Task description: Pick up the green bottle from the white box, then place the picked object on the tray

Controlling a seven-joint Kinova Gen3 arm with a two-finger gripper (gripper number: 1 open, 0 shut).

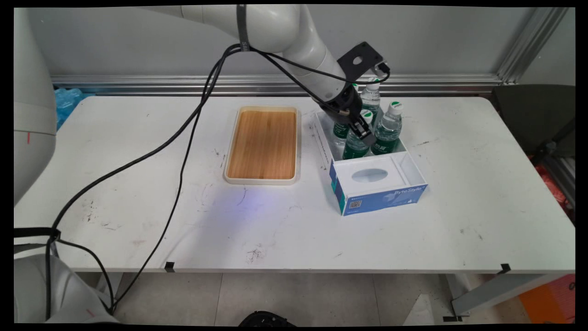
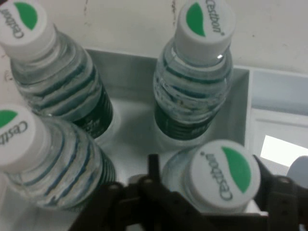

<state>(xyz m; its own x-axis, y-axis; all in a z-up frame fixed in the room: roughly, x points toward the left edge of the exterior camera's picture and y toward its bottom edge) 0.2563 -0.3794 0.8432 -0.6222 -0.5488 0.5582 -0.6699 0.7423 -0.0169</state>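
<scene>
One bottle (image 2: 219,180) between the jaws

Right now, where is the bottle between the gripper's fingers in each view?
Main view: the bottle stands front left in the white box, under the gripper.
Hand view: its cap sits bottom right, between the fingers.
Shared landmark: the blue tissue box, at right edge in hand view.

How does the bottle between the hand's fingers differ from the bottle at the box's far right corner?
The near bottle sits between the hand and its fingers; the far-right bottle stands free. The near bottle is beside the divider next to the tissue box; the far-right bottle is by the back wall. Both are upright, with green labels and white caps.
</scene>
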